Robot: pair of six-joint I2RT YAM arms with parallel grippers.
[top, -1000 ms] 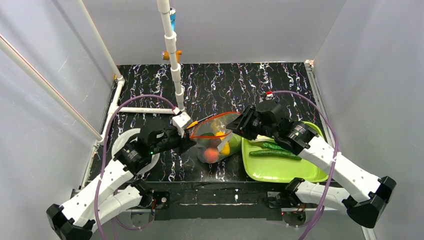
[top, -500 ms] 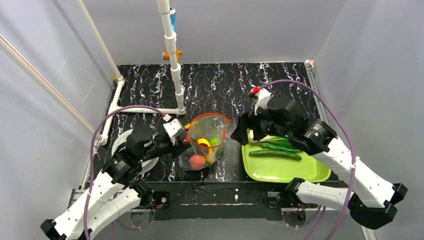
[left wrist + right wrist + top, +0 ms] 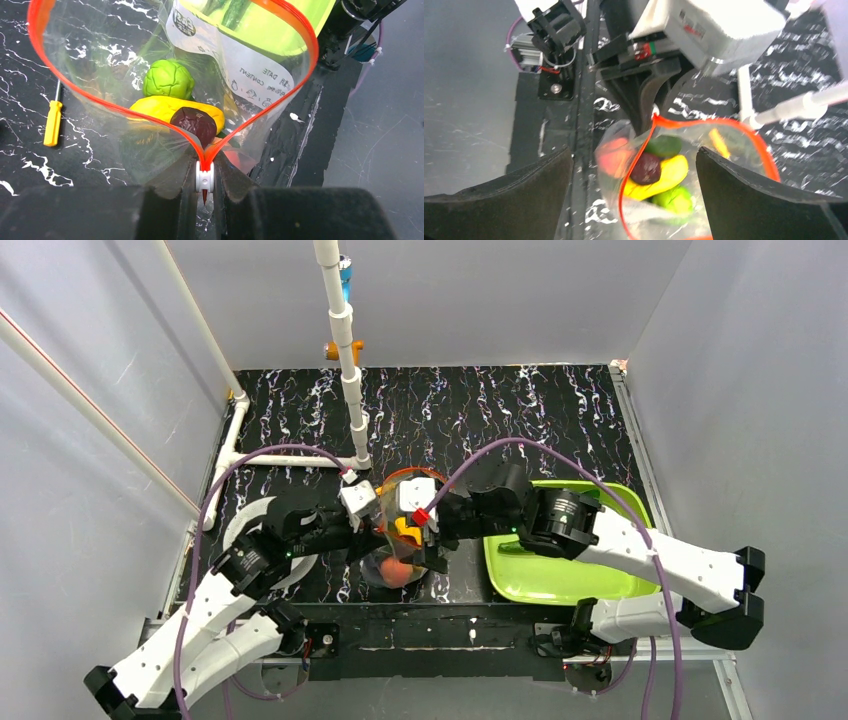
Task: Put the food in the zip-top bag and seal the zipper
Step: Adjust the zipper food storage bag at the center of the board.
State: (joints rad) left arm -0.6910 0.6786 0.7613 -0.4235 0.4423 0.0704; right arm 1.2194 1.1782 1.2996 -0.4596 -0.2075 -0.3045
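— Where is the bag (image 3: 250, 75) found?
— It is held upright at the middle of the surface (image 3: 500, 410), mouth open, food (image 3: 169, 79) inside. Its zipper (image 3: 205, 157) end is clamped tight by the left gripper (image 3: 204, 180).
— And the right gripper (image 3: 634, 160)?
— It is spread wide over the mouth, nothing gripped. For sealing, the far zipper end is best pinched and the strip drawn taut.

Red-orange zipper (image 3: 202, 150), black white-veined table (image 3: 450, 410)

food (image 3: 172, 107) inside open zip-top bag (image 3: 110, 65)
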